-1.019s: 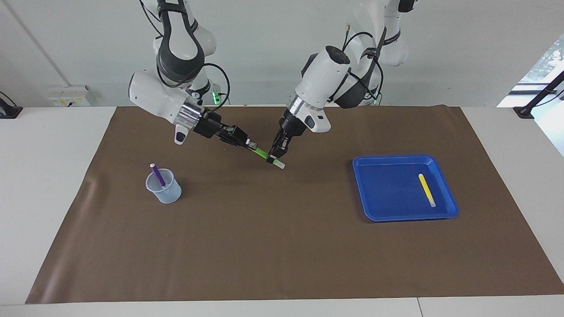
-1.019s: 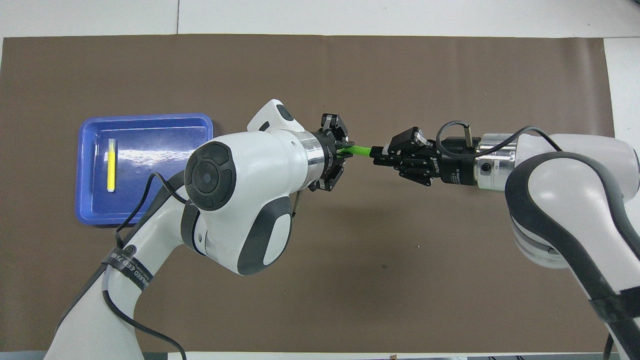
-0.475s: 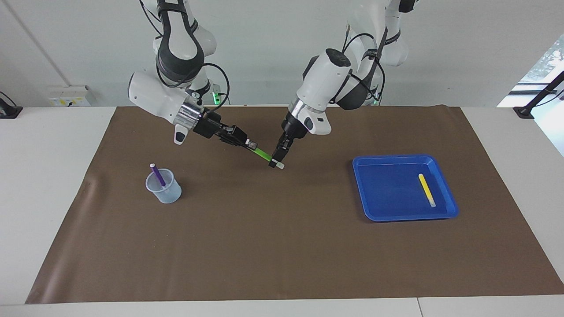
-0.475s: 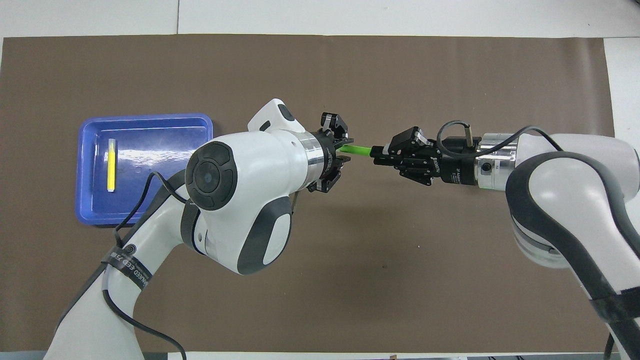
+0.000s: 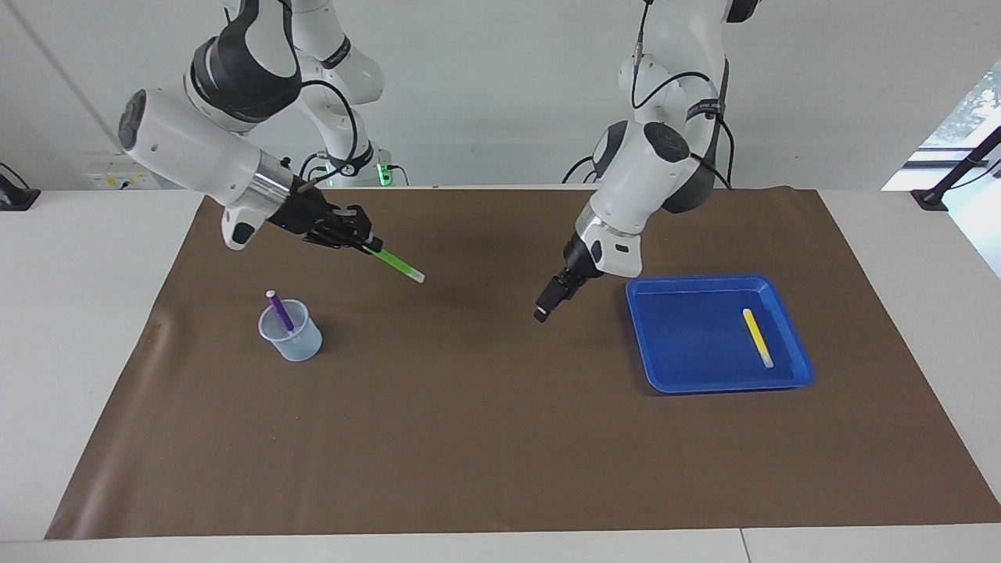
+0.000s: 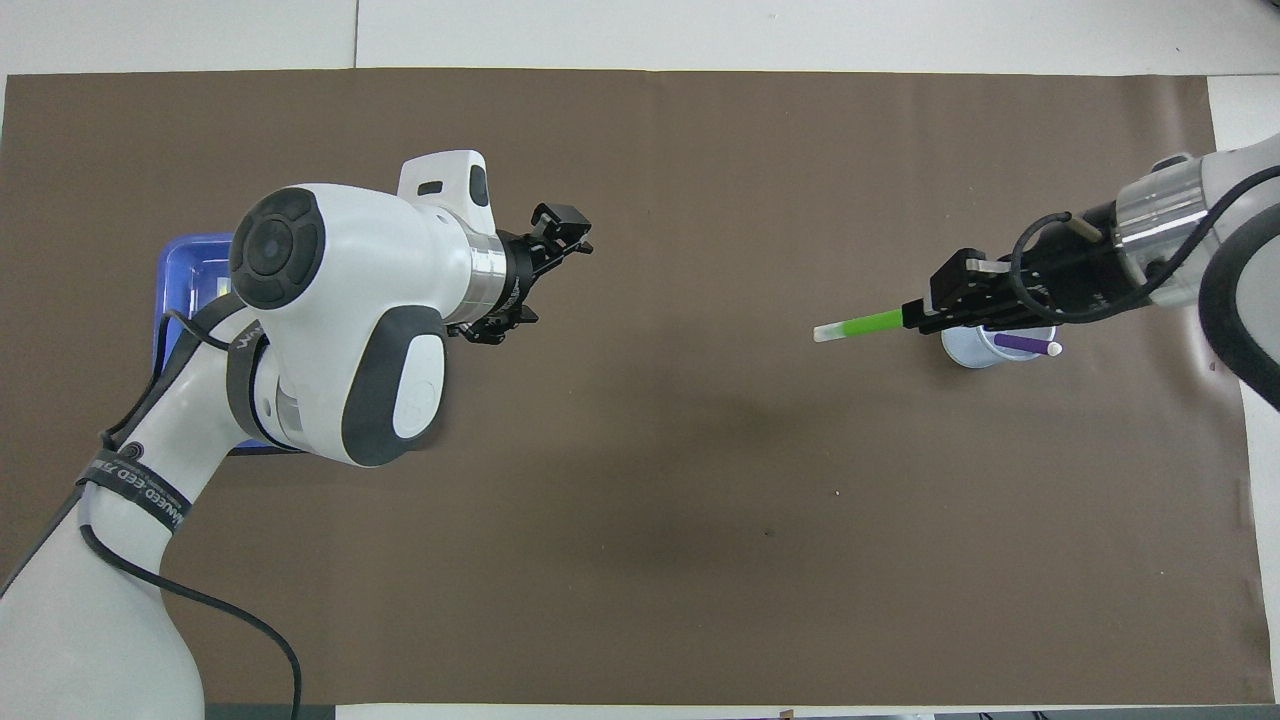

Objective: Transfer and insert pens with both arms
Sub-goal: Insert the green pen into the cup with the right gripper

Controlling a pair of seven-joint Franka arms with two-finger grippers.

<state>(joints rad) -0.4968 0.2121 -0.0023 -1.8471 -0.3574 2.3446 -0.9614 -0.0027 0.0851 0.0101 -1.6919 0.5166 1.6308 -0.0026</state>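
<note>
handoff looks done from what you can see here: right gripper is clenched on the green pen, gripping one end while the pale tip points down and away toward the middle of the table. you'll find it up in the air, over the brown mat, close to the clear cup; in the overhead view the gripper partly covers that cup, with the green pen sticking out sideways toward the table's middle. purple pen already stands in the cup, leaning, pale end up and resting against the rim. left gripper is released and holds nothing, fingers apart, raised over the mat just beside the blue tray, on the tray's edge nearest the table's middle. yellow pen lies flat inside the tray, toward the left arm's end of it, alone in there. in the overhead view the left arm's bulk hides most of the tray, so you can't see the yellow pen from there; the left gripper shows past the wrist. cup sits toward the right arm's end of the table, tray toward the left arm's end, well apart.
</note>
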